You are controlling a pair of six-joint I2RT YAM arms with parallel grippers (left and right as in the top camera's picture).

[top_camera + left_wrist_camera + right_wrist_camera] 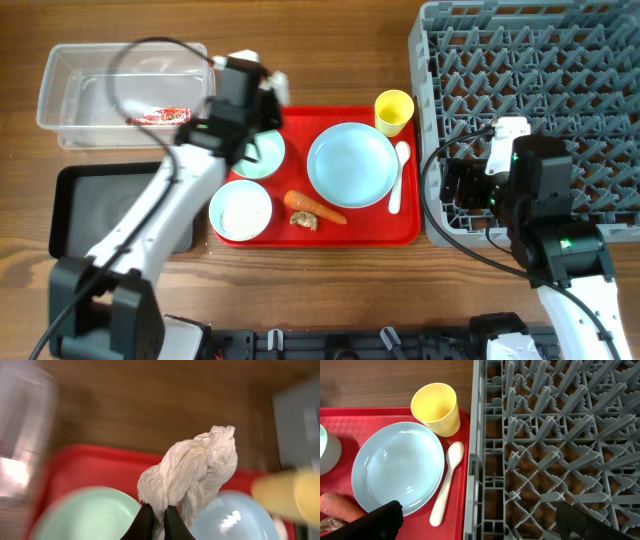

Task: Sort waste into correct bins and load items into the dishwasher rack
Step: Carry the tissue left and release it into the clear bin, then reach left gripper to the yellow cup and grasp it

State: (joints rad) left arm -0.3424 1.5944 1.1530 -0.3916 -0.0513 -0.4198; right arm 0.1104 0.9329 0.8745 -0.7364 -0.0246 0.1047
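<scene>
My left gripper (159, 521) is shut on the crumpled white napkin (192, 472) and holds it above the back left of the red tray; overhead it shows near the empty bowl (262, 153). The red wrapper (160, 115) lies in the clear tub (70, 95). The black tray (85, 215) is at the left. The second bowl (240, 211) holds rice. Carrot (315, 207), brown scrap (304, 221), plate (351, 165), yellow cup (394, 111) and spoon (398, 175) lie on the red tray. My right gripper (480, 525) is open and empty over the rack's (540, 100) left edge.
The large flat red tray (330, 232) sits mid-table between the bins and the grey rack. The right wrist view shows the plate (397, 467), cup (436, 407) and spoon (446, 485) just left of the rack wall (475, 460). Black cables trail from both arms.
</scene>
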